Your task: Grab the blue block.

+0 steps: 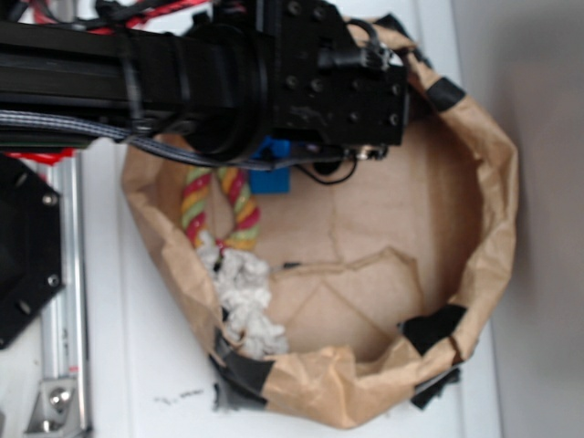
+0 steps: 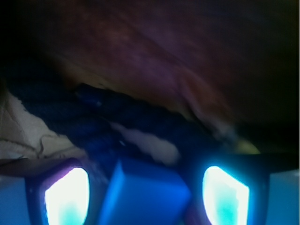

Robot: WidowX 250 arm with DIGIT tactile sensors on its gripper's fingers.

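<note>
In the upper middle of the exterior view, the black arm [image 1: 228, 73] reaches in from the left edge over a crumpled brown paper bag [image 1: 493, 228] and hides most of what lies beneath it. The lower part of the blue block [image 1: 271, 173] shows under the arm's lower edge, inside the bag near its upper left wall and just right of the rope [image 1: 239, 205], whose red, yellow and green strands run down to a frayed white end [image 1: 245, 301]. The gripper [image 1: 278, 157] itself is almost wholly covered by the wrist housing in this view, so its fingers cannot be made out there. The wrist view is dark and blurred: the block [image 2: 145, 194] fills the lower middle of the frame, cut off by the bottom edge, and sits between the two fingers [image 2: 63, 197], whose pads glow pale cyan; the gripper [image 2: 145, 199] stands spread around the block, with dark gaps on both sides, not clamped onto it. Behind the block a dark navy twisted rope [image 2: 131, 122] crosses the frame, its detail lost in shadow, with the bag's brown wall [image 2: 154, 51] above. Black tape [image 1: 429, 328] patches the bag's rim in several places. No writing or labels can be read in either view.
</note>
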